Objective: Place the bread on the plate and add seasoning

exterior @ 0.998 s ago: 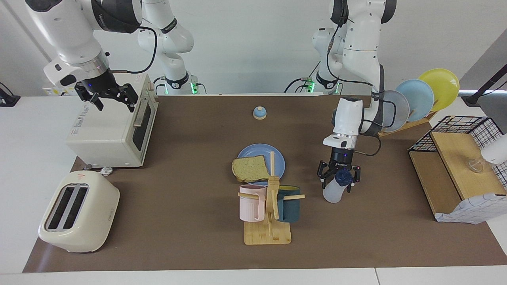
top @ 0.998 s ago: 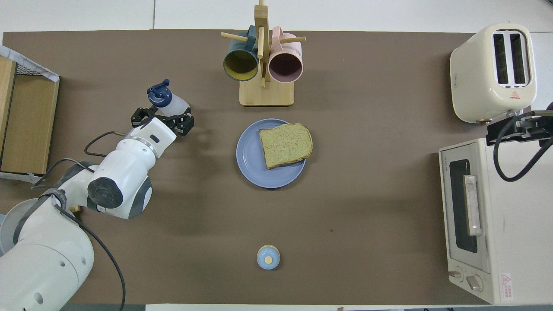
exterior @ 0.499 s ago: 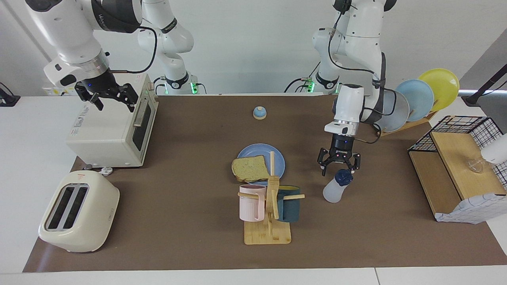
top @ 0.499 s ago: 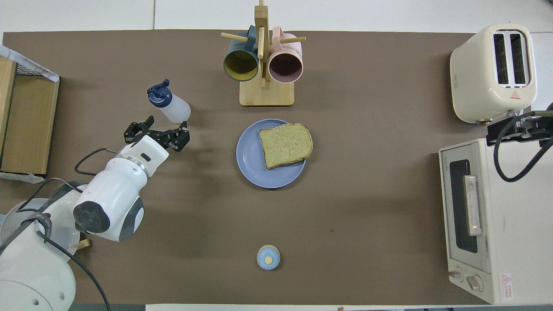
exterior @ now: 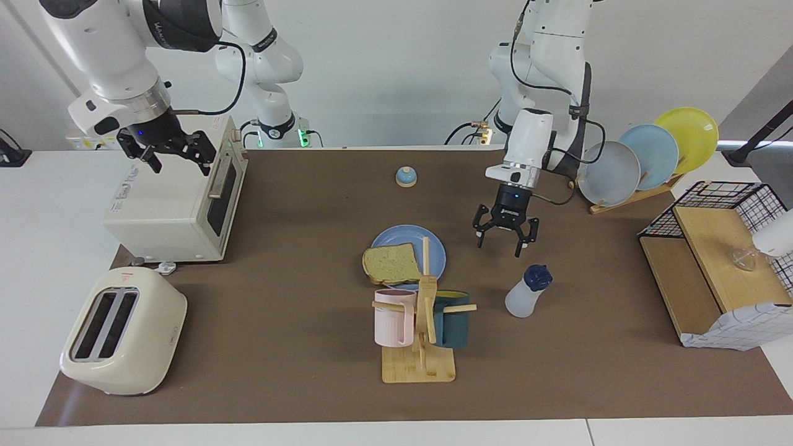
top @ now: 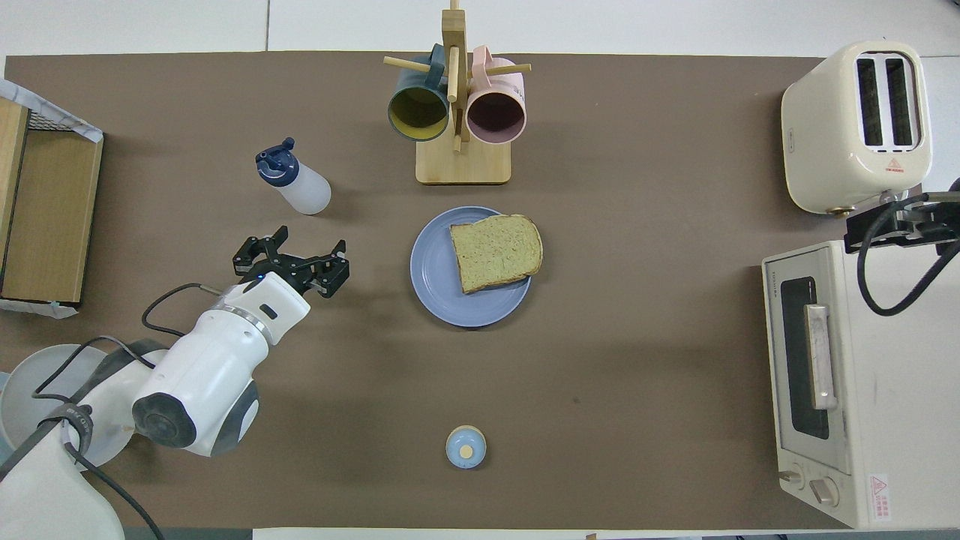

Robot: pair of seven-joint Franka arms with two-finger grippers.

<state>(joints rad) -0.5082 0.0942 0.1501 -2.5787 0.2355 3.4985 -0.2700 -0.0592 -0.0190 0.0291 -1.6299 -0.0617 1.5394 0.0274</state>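
Observation:
The bread (exterior: 390,263) lies on the blue plate (exterior: 435,246) in the middle of the mat; both also show in the overhead view, bread (top: 495,251) on plate (top: 435,281). The seasoning bottle (exterior: 526,292) (top: 296,180) stands alone on the mat, toward the left arm's end from the plate. My left gripper (exterior: 499,246) (top: 291,253) is open and empty, raised over the mat between plate and bottle. My right gripper (exterior: 178,162) (top: 896,221) waits open over the toaster oven's top.
A wooden mug rack (exterior: 420,365) with a pink and a dark mug stands just farther from the robots than the plate. A toaster oven (exterior: 173,204), a toaster (exterior: 124,331), a bell (exterior: 406,177), a plate rack (exterior: 644,158) and a wire-and-wood shelf (exterior: 712,266) ring the mat.
My left gripper has moved away from the seasoning bottle, risen and drawn back toward the robots. The bottle stays standing where it was. The right arm has not moved.

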